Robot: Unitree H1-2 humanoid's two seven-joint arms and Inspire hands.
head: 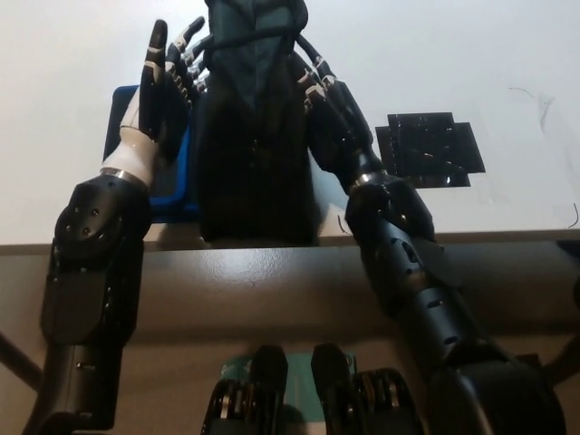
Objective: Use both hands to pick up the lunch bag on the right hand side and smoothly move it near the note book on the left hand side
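The near edge of the white table (507,136) runs across the middle of the head view, and both forearms reach up over it. Between the two hands stands the lunch bag (256,154), a tall, dark, soft-sided bag, nearly black with a faint teal tint on its upper panel, which narrows toward the top. A dark strap or cord crosses that upper part, and the bag's lower body is a plain dark block reaching down to the table edge.

The left hand (159,95) is just beside the bag's left flank, palm turned toward it, fingers straight and spread apart; whether it presses the fabric or stands slightly off cannot be told. The right hand (331,113) lies flat against the bag's right flank, fingers stretched up along it.

Behind and under the left hand, a blue-edged pouch or case (172,186) lies flat, touching or just beside the bag's left side. Out past the right hand, well apart from the bag, is a black flat patch (430,149).
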